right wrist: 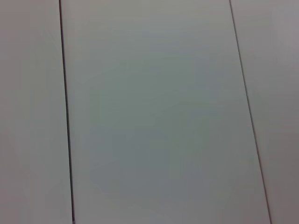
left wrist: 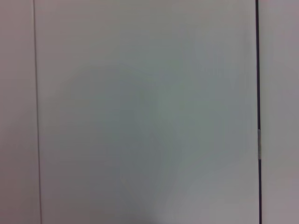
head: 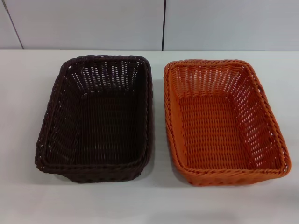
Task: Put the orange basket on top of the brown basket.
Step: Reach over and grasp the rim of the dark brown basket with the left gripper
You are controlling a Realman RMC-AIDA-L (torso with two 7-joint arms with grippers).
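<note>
Orange basket (head: pixel 224 123) beside brown basket (head: pixel 96 119) — both uncovered

Side by side on the worktop (head: pixel 154 200): brown basket (head: pixel 96 119) left, orange basket (head: pixel 224 121) right (just beside, rims apart). Behind both, at the far edge, a panelled wall (head: pixel 93 23).

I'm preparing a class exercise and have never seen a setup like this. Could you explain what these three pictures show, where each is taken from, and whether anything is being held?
A two-armed robot took these. The head camera looks down at a white table with two empty woven baskets side by side, apart: the brown basket on the robot's left, the orange basket on its right. The two wrist cameras see only pale wall panels with dark seams. No arm or gripper appears, so nothing is visibly held.
</note>
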